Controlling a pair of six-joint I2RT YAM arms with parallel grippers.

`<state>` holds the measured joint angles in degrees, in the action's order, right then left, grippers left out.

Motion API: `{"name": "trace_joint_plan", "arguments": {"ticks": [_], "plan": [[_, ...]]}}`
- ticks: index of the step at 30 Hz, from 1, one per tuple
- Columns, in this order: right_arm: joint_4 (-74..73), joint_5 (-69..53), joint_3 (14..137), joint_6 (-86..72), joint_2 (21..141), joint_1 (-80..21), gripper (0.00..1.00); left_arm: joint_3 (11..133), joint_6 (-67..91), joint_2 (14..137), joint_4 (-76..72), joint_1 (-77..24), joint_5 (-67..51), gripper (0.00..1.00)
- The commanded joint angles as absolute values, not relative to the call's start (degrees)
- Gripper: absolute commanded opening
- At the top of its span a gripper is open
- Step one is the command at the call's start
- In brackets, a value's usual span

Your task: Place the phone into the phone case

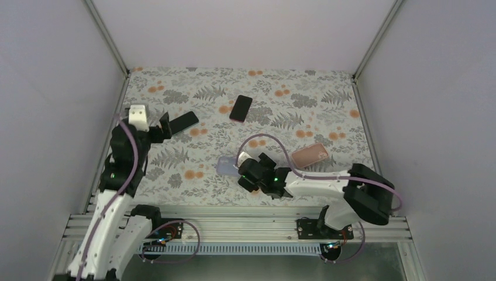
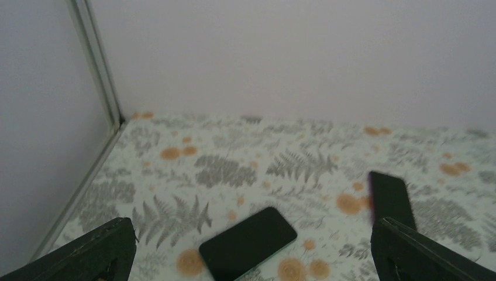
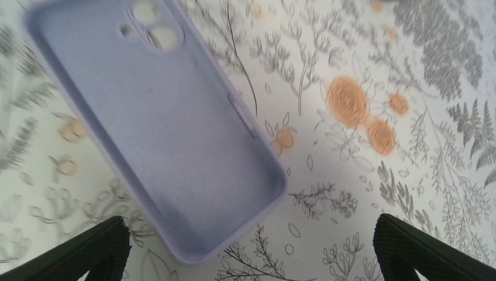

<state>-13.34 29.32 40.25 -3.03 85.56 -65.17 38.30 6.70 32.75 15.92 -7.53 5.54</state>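
Observation:
A black phone [image 1: 185,122] lies face up on the patterned table at the left; in the left wrist view it [image 2: 248,243] sits between and just ahead of my open left gripper [image 2: 252,229]. In the top view the left gripper [image 1: 166,127] is right next to its near end. An empty lilac phone case [image 3: 158,123] lies open side up, camera cut-outs at the far end. My right gripper [image 3: 251,257] hovers open over its near corner. In the top view the case [image 1: 224,165] is partly hidden by the right gripper [image 1: 238,171].
A second black phone [image 1: 241,108] lies at the middle back and also shows in the left wrist view [image 2: 391,199]. A pink phone-shaped object [image 1: 310,155] lies just beyond the right arm. White walls and metal posts enclose the table.

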Motion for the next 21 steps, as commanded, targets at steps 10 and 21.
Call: {"name": "trace_joint_plan", "arguments": {"ticks": [10, 21], "plan": [[8.4, 30.4, 30.4, -4.1, 68.5, -64.9, 0.99, 59.7, 13.3, 72.8, 24.4, -7.3, 7.1, 1.00], [18.0, 39.1, 21.7, -5.4, 62.0, -65.0, 0.99, 74.7, 15.5, 99.9, 24.3, -7.1, 0.6, 1.00]]}}
